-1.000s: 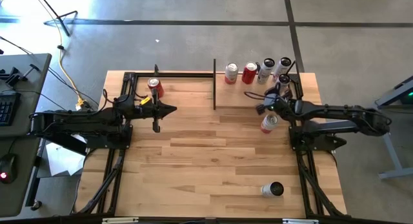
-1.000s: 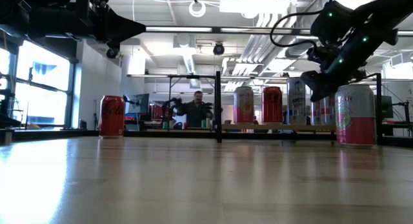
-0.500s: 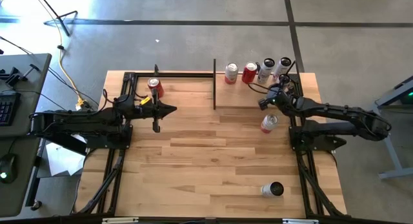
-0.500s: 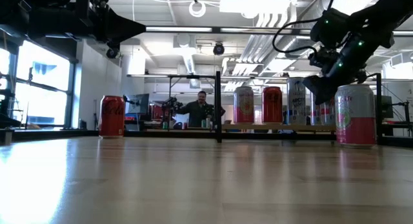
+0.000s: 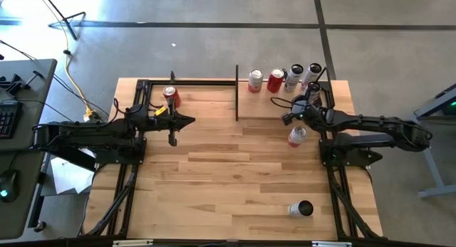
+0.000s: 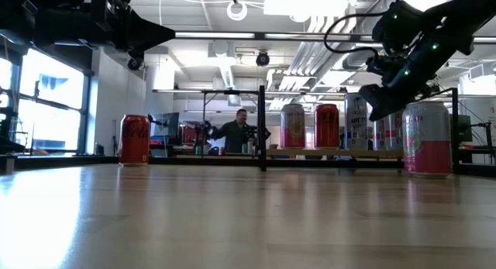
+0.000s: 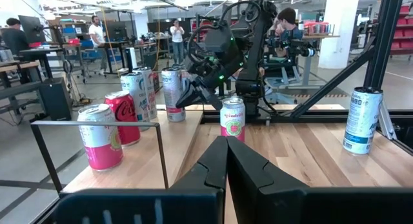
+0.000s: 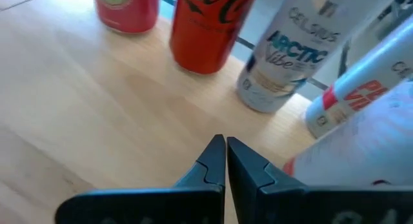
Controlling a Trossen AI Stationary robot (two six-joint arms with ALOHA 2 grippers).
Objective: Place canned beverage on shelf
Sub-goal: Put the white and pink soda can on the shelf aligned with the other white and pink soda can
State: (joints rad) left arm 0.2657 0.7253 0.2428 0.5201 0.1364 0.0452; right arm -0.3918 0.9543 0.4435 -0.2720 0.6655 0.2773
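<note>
Pink can: the pink-and-white can stands upright on the table near its right edge, just off the shelf, not yet on it; nothing holds it.
Shelf: light plank along the table's far edge toward the far right corner, with a black upright plate at its inner end; it already carries a pink can, a red cola can and three tall white cans.
Right gripper: the right gripper hovers above and just beside the pink can, fingers pressed together, empty.
Left gripper: the left gripper waits over the table's left half, also pressed together, empty.
Other cans: a red can near the far left corner; a can standing upright near the near right corner.
Risk: I judge that descending with pressed fingers would knock the pink can over; a wide swing could topple the crowded shelf cans.
Unclear: free room on the shelf is hard to judge; the right wrist view cuts the cans off.
</note>
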